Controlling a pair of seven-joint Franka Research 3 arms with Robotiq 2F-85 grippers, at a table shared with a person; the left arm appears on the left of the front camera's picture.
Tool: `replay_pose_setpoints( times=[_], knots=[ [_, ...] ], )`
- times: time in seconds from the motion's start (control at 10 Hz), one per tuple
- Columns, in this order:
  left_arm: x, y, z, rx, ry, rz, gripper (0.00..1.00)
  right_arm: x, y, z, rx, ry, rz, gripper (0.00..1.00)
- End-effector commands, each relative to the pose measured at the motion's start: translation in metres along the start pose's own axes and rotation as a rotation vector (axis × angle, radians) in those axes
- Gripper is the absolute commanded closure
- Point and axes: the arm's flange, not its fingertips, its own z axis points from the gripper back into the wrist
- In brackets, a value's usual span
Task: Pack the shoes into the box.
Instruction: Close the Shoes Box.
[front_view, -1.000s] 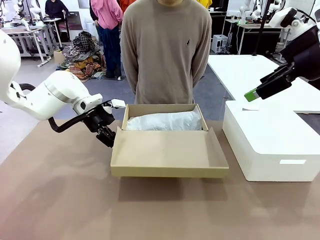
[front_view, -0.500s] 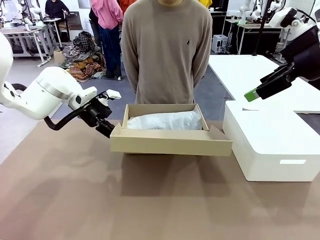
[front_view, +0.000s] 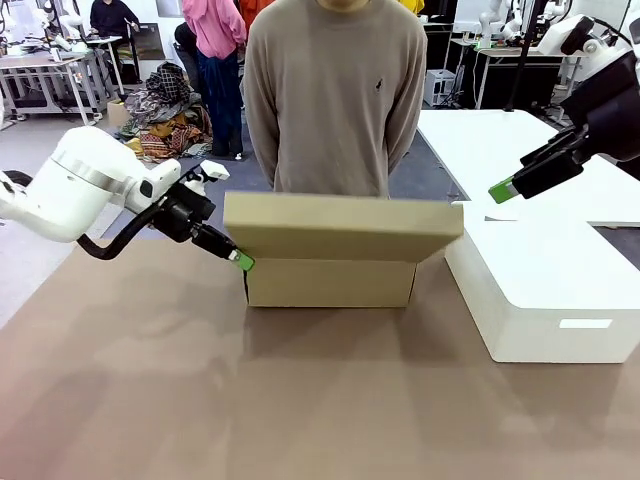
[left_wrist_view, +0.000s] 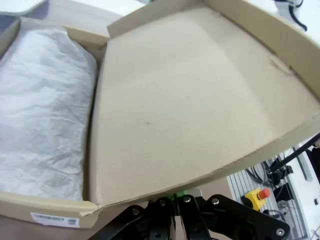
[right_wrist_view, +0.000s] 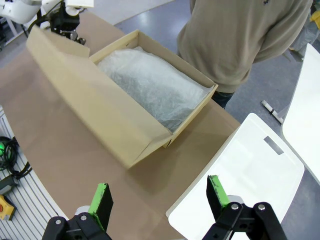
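The brown box (front_view: 330, 282) sits near the far edge of the counter (front_view: 300, 400), close to the middle, right in front of a person (front_view: 333, 100) in a tan sweater. Its lid (front_view: 335, 228) is lifted up and tilts away from the open top. Inside the box is a lump of white tissue paper (right_wrist_view: 150, 85). The shoes cannot be seen under the paper.

The left gripper (front_view: 240, 260) is at the lid's left corner. Its fingers (front_view: 243, 261) are squeezed tight together and touch the lid's edge from below. They do not pinch the cardboard.

The right gripper (front_view: 505, 190) hangs high above the right side of the counter. Its fingers (right_wrist_view: 102, 200) are spread wide and hold nothing. Under it lies a big white box (front_view: 545, 280), just beside the brown box.
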Motion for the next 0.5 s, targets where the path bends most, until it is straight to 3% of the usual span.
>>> replay_pose_setpoints(
  times=[0.0, 0.4],
  knots=[
    [0.005, -0.008, 0.005, 0.069, -0.066, -0.023, 1.00, 0.000, 0.000, 0.000, 0.009, -0.005, 0.000, 0.00],
    [0.023, -0.003, 0.026, 0.346, -0.099, -0.083, 1.00, 0.000, 0.000, 0.000, 0.009, -0.005, 0.000, 0.00]
  ],
)
